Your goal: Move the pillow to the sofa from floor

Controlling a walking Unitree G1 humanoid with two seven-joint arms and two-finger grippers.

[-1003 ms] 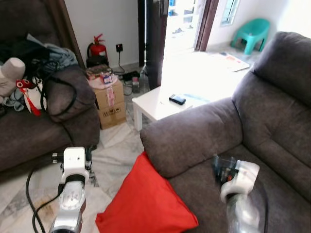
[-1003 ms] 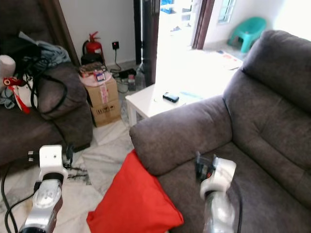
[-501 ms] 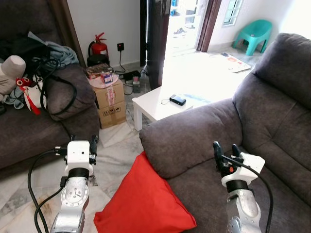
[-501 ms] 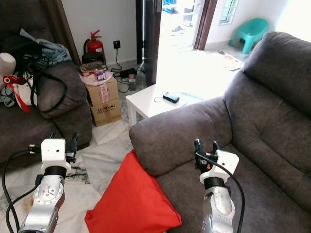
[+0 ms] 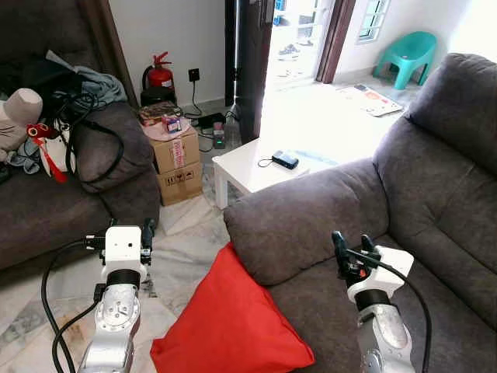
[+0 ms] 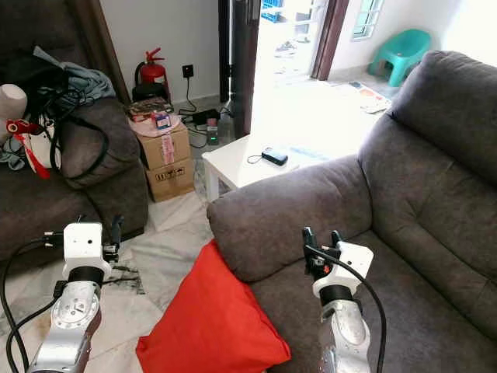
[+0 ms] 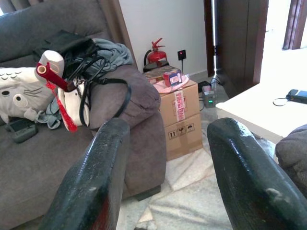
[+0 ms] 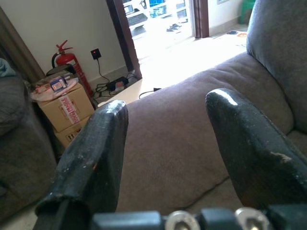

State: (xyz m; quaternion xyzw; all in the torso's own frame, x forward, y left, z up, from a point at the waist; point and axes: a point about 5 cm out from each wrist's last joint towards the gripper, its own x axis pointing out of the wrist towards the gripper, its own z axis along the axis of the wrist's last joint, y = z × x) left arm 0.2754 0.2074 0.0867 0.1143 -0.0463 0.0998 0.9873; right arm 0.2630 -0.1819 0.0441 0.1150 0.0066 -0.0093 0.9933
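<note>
Still at the approach step, nothing grasped. Nearest, red pillow [image 5: 233, 322] on the floor [image 5: 186, 256], leaning against the sofa [image 5: 311, 225] arm. Left gripper [image 5: 128, 228] raised beside it, fingers apart, empty; right gripper [image 5: 351, 247] over the sofa seat, likewise parted and empty. Next: lower both onto the pillow. Beyond, white table [image 5: 248, 167].

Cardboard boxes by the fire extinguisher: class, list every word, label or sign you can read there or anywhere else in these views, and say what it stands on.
Nothing can be read as words.
Lower cardboard box: dark handling symbols, too small to make out.
Upper cardboard box: red-printed tape strip, lettering blurred.
Small red packet on top: label illegible.
Fire extinguisher: no readable label.
</note>
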